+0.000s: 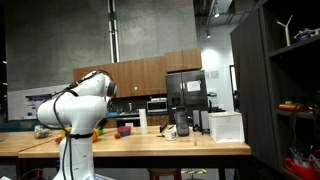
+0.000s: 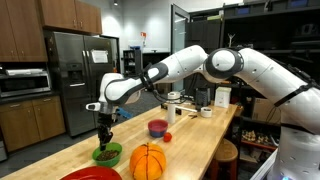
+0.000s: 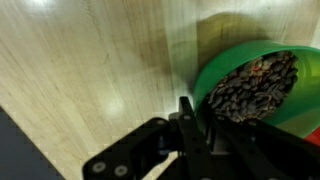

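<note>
Starting at the left of an exterior view, a microwave [image 2: 25, 82] sits in wooden cabinets beside a steel fridge [image 2: 72, 88]. The fridge carries a white sheet [image 2: 100, 55] whose writing is too small to read. On the pale wooden surface [image 2: 205, 135], a red plate [image 2: 88, 174] lies at the near edge. Just beside it stands the green bowl [image 2: 107, 156], upright with its mouth facing straight up. It is round, so it has no long axis to speak of, and no label shows on it. The hand [image 2: 104, 137] comes straight down onto the bowl from above, at the end of the long white arm [image 2: 185, 65] reaching across from the right. In the wrist view the bowl [image 3: 215, 65] is filled with dark brown beans [image 3: 255, 90]. The hand [image 3: 198, 125] has its fingers drawn close together astride the far rim, one outside the wall and one inside, pinching it. Right of the bowl rests a ribbed orange ball [image 2: 148, 161] shaped like a pumpkin. Farther back are a purple bowl [image 2: 158, 128] and a small red piece [image 2: 167, 137] next to it.
</note>
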{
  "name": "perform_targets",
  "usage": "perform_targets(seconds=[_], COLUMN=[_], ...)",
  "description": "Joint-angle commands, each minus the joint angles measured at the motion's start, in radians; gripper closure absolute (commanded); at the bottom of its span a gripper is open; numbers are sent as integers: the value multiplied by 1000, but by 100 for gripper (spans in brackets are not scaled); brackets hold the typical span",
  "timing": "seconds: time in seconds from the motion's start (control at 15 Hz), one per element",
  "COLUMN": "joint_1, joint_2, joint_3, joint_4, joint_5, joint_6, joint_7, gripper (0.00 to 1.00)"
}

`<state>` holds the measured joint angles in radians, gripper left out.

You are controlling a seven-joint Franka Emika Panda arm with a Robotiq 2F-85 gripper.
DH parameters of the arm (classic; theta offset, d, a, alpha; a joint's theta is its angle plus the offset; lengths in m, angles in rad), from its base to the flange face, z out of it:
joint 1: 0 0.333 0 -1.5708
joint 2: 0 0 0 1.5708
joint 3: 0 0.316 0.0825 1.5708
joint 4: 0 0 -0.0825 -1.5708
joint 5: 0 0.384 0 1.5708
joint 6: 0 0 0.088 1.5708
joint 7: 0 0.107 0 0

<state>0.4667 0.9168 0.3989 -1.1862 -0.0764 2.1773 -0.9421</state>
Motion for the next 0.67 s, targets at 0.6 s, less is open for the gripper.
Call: perform_targets(seconds=[0.6], joint_1=[-62], joint_2=[-57], joint_3=[-29], joint_4=[2], joint_5=[6], joint_6=[-85], joint_7=[38], gripper=[99])
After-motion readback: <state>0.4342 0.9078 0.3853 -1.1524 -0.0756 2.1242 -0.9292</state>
